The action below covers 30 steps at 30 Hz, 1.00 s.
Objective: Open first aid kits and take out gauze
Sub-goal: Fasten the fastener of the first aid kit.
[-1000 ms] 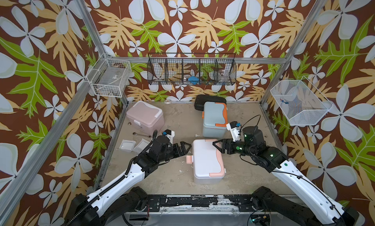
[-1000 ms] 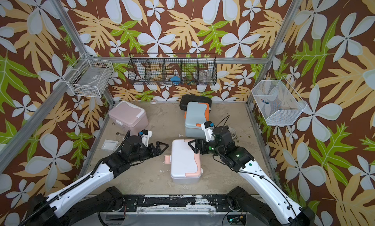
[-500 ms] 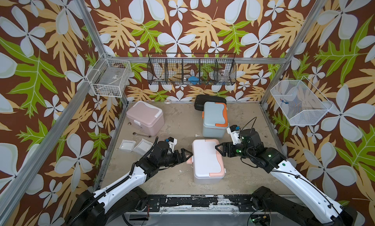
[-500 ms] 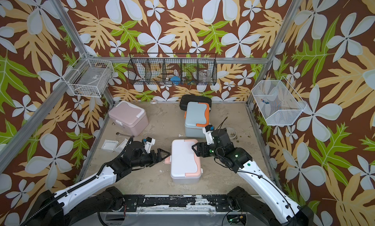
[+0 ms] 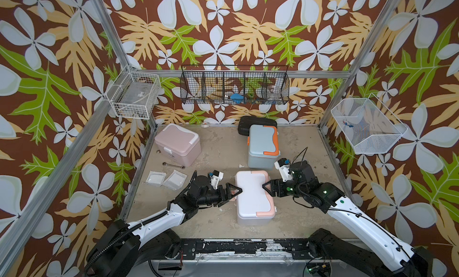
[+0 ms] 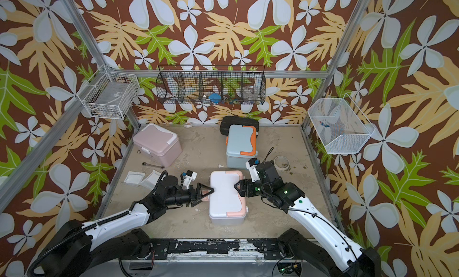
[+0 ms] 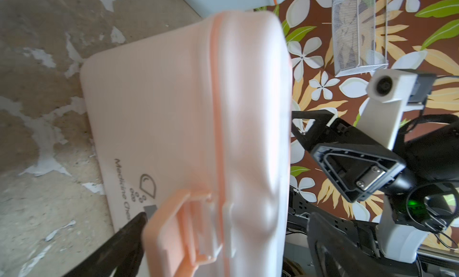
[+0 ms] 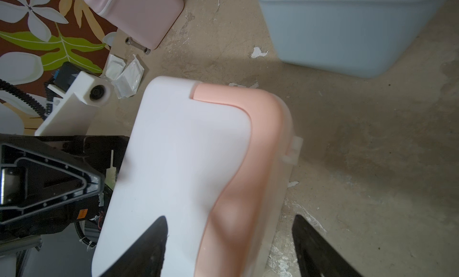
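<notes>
Item one: a boxy white plastic first aid kit with peach trim (image 5: 253, 197) stands at the front centre of the sandy, scuffed worktop (image 5: 218, 149), lid down. It sits between the two arms.

Left gripper (image 5: 233, 192): jaws spread wide at the kit's left side, where a peach latch (image 7: 173, 226) projects. In the left wrist view two dark fingers show, one past the kit's lid and one beside that latch; the view is blurred, so I cannot tell whether it touches. Nothing is held.

Right gripper (image 5: 266, 188): jaws apart, straddling the kit's right edge. In the right wrist view one finger (image 8: 149, 246) lies over the white lid and the other stands off the kit's side, with bare worktop visible between. No clamping is seen.

Item two: a boxy light blue kit with orange trim (image 5: 262, 146) stands closed just behind the white one, slightly to the right. A flat black ribbed case (image 5: 248, 120) lies directly behind it against the back wall.

Item three: a boxy dusty pink kit with white trim (image 5: 177, 144) stands closed at the back left.

Item four: two flat square white gauze pads in clear packets (image 5: 165, 178) lie side by side on the worktop near the left wall, in front of the pink kit. A small metal spanner (image 5: 173, 165) lies between them and that kit.
</notes>
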Tool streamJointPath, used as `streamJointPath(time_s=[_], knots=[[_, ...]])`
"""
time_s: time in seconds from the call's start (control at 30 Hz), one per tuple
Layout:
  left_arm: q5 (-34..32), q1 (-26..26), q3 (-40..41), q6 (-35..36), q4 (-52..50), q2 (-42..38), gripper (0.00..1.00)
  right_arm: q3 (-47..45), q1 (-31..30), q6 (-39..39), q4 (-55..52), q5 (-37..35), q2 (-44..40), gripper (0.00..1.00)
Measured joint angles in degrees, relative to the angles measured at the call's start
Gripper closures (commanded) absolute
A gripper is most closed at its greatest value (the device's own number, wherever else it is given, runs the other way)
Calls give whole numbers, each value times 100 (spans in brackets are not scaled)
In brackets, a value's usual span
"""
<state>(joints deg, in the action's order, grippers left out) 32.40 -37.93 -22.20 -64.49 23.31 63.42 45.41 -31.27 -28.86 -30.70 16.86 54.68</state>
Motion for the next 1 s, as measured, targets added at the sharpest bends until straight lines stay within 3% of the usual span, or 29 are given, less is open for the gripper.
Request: streamJointPath(time_s=[0.47, 1.0], knots=[[-55, -70, -177, -157, 35, -195, 0, -129, -15, 37, 57, 101, -42, 21], [-295, -74, -417, 94, -879, -627, 0, -186, -15, 37, 66, 101, -90, 21]])
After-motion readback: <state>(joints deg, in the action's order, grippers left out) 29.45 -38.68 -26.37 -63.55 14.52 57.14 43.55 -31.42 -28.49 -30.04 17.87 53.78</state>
